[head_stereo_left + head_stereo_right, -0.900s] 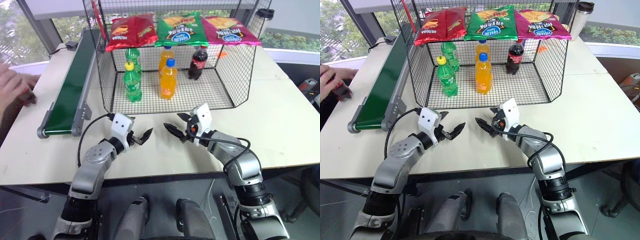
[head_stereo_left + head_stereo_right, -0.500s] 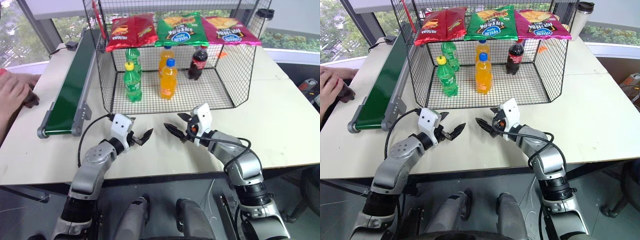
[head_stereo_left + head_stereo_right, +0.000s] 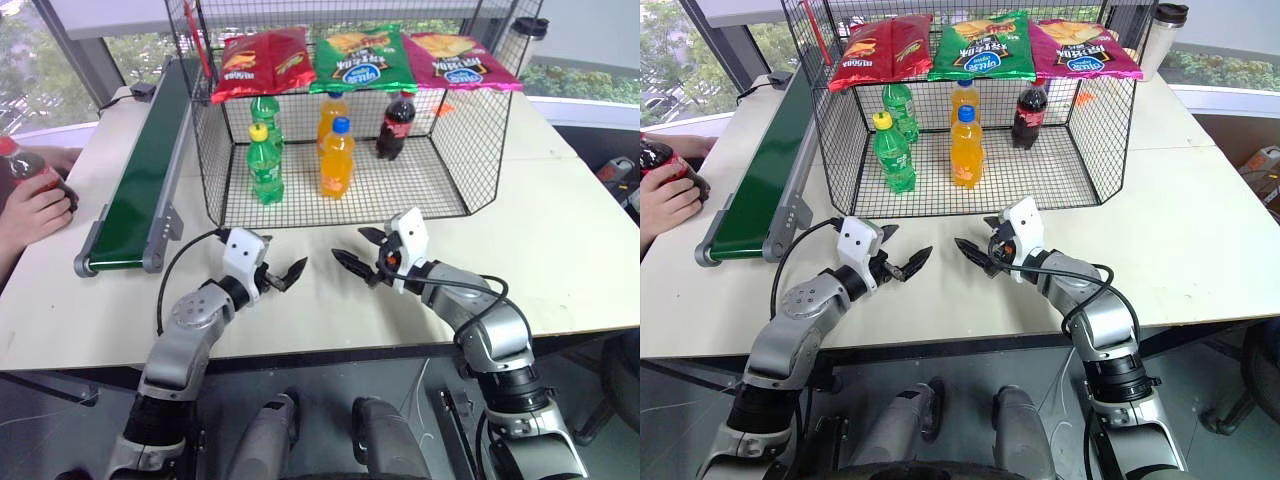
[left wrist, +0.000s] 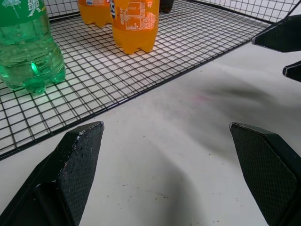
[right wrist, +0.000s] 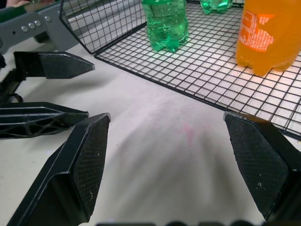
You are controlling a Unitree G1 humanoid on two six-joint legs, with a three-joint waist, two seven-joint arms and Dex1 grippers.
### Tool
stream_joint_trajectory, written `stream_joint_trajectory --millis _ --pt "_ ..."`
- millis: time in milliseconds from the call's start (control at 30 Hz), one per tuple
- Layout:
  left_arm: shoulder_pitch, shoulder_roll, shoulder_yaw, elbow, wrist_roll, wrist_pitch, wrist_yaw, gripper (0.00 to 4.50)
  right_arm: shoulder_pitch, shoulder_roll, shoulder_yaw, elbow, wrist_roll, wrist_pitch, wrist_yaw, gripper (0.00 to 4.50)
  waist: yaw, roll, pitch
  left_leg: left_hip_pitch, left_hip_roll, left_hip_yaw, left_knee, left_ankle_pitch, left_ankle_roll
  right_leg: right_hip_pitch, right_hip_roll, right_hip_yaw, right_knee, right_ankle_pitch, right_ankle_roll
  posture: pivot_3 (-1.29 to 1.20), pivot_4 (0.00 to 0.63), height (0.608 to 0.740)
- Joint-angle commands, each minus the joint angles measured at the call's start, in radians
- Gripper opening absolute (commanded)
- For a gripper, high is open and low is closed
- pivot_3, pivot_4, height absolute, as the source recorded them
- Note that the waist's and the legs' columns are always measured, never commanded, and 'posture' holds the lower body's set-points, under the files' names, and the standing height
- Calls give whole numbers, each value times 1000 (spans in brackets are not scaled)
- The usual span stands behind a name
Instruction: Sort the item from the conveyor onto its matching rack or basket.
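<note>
Standing upright: cola bottle (image 3: 397,124) in cage (image 3: 480,150)

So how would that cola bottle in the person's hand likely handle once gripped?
The cola bottle looks full of dark drink, so probably heavy for its size. Its smooth round plastic may slip or roll if laid down. Standing, it seems tall and narrow, likely tippy.
</note>
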Motion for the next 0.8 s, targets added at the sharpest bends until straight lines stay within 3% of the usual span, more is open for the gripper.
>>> stream_joint_trajectory --millis 33,800 --pt "3 0 -8 -23 6 -25 2 4500 0 -6 -16 -48 14 -7 8 3981 0 0 0 0 0 0 0 0 0 0 0 0 0 0 0 0 150 738" --pt "-23 -6 4 -12 16 -42 9 4500 -44 -49 -5 -37 15 -4 67 3981 0 0 0 0 0 0 0 0 0 0 0 0 0 0 0 0 150 738"
